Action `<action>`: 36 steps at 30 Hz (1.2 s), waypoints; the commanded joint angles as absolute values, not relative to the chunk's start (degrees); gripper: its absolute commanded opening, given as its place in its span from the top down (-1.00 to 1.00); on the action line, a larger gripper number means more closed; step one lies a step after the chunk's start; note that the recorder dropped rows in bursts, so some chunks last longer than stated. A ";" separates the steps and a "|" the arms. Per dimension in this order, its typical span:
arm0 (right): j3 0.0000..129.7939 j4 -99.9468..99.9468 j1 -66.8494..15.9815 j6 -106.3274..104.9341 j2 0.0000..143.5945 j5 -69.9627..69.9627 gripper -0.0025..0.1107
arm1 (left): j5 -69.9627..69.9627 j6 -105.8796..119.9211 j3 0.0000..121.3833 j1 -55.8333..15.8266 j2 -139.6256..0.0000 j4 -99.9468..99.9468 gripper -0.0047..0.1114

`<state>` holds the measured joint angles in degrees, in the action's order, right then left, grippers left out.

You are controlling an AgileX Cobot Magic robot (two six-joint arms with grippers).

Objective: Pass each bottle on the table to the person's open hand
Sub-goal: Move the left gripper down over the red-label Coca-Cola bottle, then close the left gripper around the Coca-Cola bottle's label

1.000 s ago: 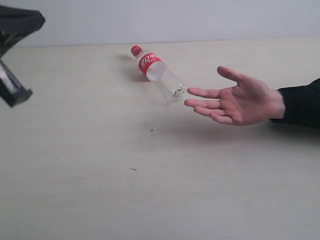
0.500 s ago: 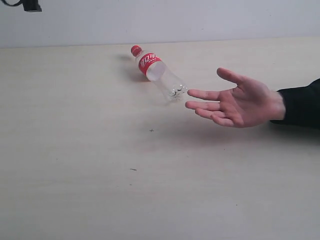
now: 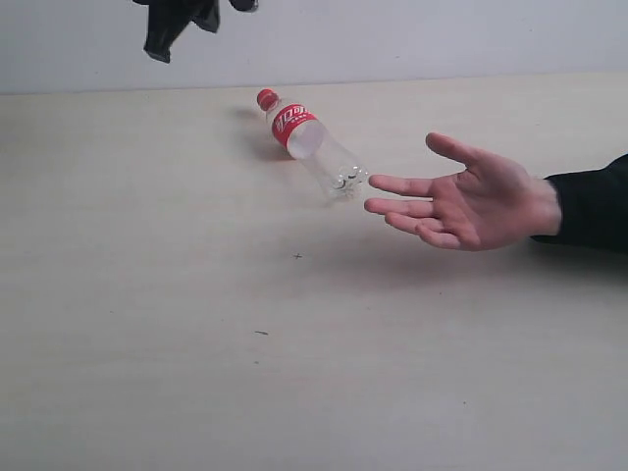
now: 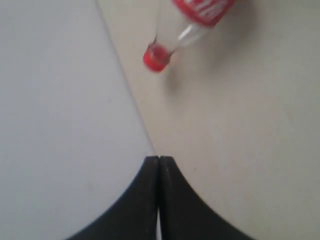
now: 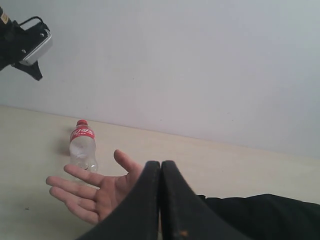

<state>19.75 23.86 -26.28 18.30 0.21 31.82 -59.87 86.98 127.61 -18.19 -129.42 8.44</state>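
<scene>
One clear bottle with a red label and red cap lies on its side on the pale beige table, cap toward the back wall; it also shows as the bottle and the bottle. The person's open hand, palm up with a black sleeve, hovers just right of the bottle's base; the hand shows again from the right wrist. My left gripper is shut and empty, high above the table's back edge, seen at the exterior view's top as a dark shape. My right gripper is shut and empty. The other bottles are out of view.
A plain pale wall runs behind the table's far edge. A few tiny dark specks mark the tabletop. The left arm's camera housing hangs high at the wall in the right wrist view.
The left arm has swung from the exterior view's far left edge up and rightward along the top, now above and left of the bottle. The hand and bottle stay put.
</scene>
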 commanded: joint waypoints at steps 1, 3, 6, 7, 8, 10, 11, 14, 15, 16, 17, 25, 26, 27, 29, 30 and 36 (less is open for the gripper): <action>20.10 24.12 -26.01 18.16 0.00 31.56 0.96 | -63.64 95.49 128.80 -20.19 -131.37 1.63 0.92; 20.10 24.12 -26.01 18.16 0.00 31.56 0.96 | -63.64 97.42 128.80 -20.72 -132.25 0.00 0.92; 20.10 24.12 -26.01 18.16 0.00 31.56 0.96 | -63.51 102.47 128.80 -21.23 -132.78 -6.54 0.92; 20.10 24.12 -26.01 18.16 0.00 31.56 0.96 | -63.36 104.51 128.80 -21.23 -132.91 -9.25 0.92; 20.10 24.12 -26.01 18.16 0.00 31.56 0.96 | -63.34 106.26 128.80 -21.23 -132.91 -11.19 0.92; 20.10 24.12 -26.01 18.16 0.00 31.56 0.96 | -63.68 109.68 128.80 -21.29 -133.01 -11.37 0.92; 20.10 24.12 -26.01 18.16 0.00 31.56 0.96 | -63.69 111.84 128.80 -21.39 -133.31 -10.66 0.92; 20.10 24.12 -26.01 18.16 0.00 31.56 0.96 | -62.69 112.51 128.80 -21.39 -134.01 -10.44 0.85; 20.10 24.12 -26.01 18.16 0.00 31.56 0.96 | -62.32 112.26 128.80 -21.39 -134.37 -10.44 0.78; 20.10 24.12 -26.01 18.16 0.00 31.56 0.96 | -62.08 112.26 128.80 -21.39 -134.64 -10.28 0.66; 20.10 24.12 -26.01 18.16 0.00 31.56 0.96 | -61.76 112.26 128.80 -21.39 -135.04 -9.76 0.50; 20.10 24.12 -26.01 18.16 0.00 31.56 0.96 | -57.01 114.32 128.80 -21.24 -137.82 -8.93 -0.38; 20.10 24.12 -26.01 18.16 0.00 31.56 0.96 | -56.39 115.33 128.80 -21.24 -138.05 -8.93 -0.38; 20.10 24.12 -26.01 18.16 0.00 31.56 0.96 | -55.92 116.22 128.80 -21.24 -138.22 -8.93 -0.38; 20.10 24.12 -26.01 18.16 0.00 31.56 0.96 | -54.96 117.11 128.80 -21.24 -138.74 -8.51 -0.38; 20.10 24.12 -26.01 18.16 0.00 31.56 0.96 | -54.86 117.11 128.80 -21.24 -139.06 -8.21 -0.38; 20.10 24.13 -26.01 18.27 0.00 31.56 0.96 | -53.20 117.27 128.80 -21.24 -140.88 -6.72 -0.38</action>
<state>19.75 23.86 -26.28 18.30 0.21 31.82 -54.62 117.30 128.41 -21.27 -140.08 -7.03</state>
